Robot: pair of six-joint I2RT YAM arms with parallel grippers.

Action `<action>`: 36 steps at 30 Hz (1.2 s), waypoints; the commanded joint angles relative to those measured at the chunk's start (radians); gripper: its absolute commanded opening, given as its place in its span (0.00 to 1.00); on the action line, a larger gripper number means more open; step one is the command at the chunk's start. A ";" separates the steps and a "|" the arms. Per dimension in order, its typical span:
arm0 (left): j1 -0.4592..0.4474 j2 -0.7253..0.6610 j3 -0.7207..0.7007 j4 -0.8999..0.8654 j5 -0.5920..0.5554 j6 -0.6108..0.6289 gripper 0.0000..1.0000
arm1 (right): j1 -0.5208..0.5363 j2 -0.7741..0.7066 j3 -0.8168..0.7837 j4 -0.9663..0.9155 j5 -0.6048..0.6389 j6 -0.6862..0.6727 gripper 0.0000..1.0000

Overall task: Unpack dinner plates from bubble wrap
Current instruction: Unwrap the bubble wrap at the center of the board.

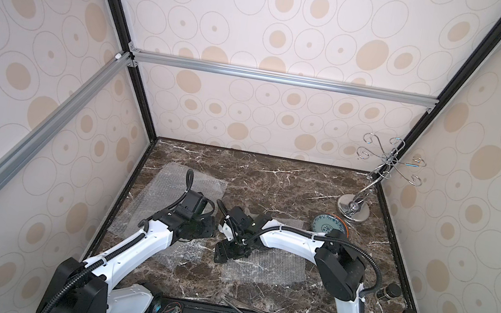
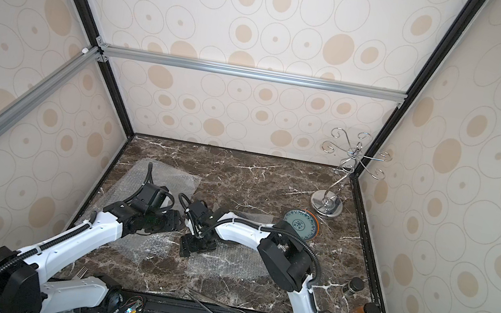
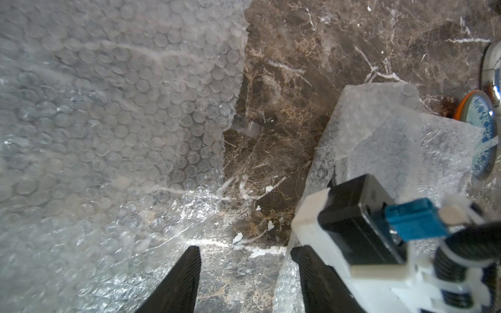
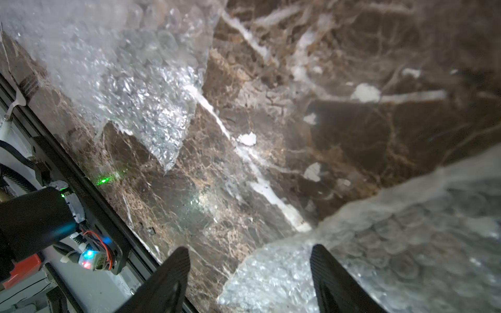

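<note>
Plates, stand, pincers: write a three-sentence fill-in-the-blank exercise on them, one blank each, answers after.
1. Under the patterned plate lies a second plate, coloured ____.
2. The stand is in the table's far ____ corner.
3. The left pincer and the right pincer both stand ____, holding nothing.

Missing words: orange; right; open.

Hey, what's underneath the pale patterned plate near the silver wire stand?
Beneath the pale round plate with the blue-green pattern, only the rim of a bright orange plate peeks out on one side. The rest of it is covered, and anything further underneath cannot be seen.
</note>
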 commanded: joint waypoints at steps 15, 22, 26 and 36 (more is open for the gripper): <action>-0.035 0.046 0.195 -0.051 0.002 0.063 0.62 | -0.202 -0.411 -0.155 -0.075 -0.090 0.014 0.77; -0.240 0.233 0.438 -0.166 -0.139 0.075 0.67 | -0.403 -0.644 -0.432 0.053 -0.177 0.101 0.77; -0.306 0.335 0.501 -0.188 -0.176 0.046 0.68 | -0.505 -0.761 -0.534 0.014 -0.179 0.093 0.78; -0.428 0.550 0.652 -0.292 -0.270 0.011 0.71 | -0.669 -0.973 -0.719 -0.034 -0.217 0.079 0.80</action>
